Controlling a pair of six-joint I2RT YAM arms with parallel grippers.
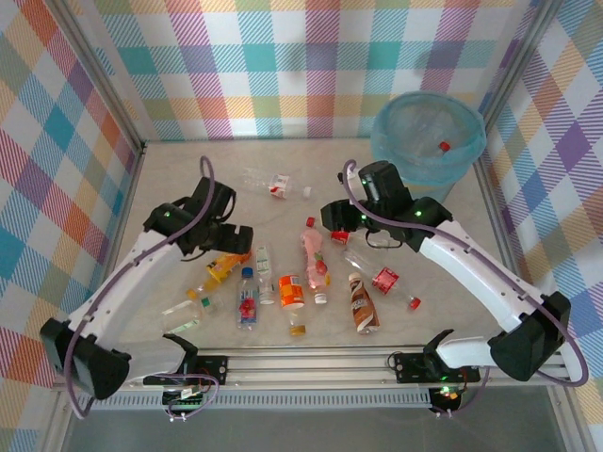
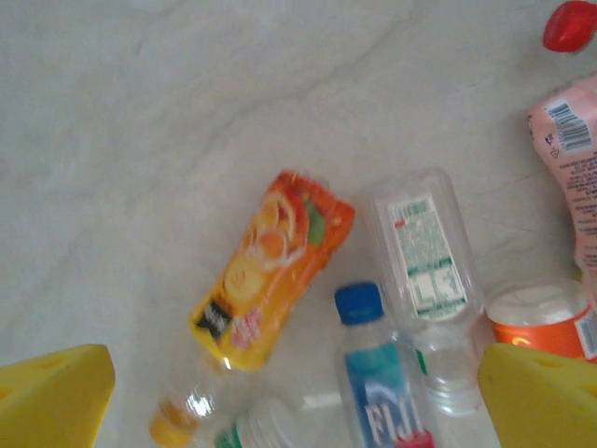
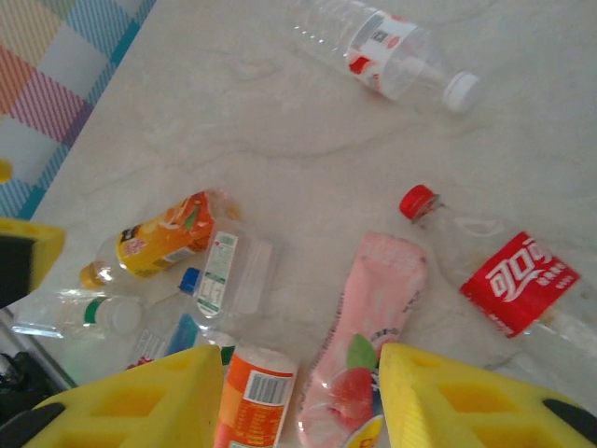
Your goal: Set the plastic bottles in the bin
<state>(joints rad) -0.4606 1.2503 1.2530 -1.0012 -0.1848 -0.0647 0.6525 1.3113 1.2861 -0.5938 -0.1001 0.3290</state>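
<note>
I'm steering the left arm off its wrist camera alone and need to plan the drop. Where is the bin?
Observer: The bin stands at the far right corner of the table.
Operator: Anything in it yet?
Observer: Yes, a red-capped bottle lies inside it.
Operator: And what is the other arm doing?
Observer: The right gripper hangs open above the pink bottle, holding nothing.
</note>
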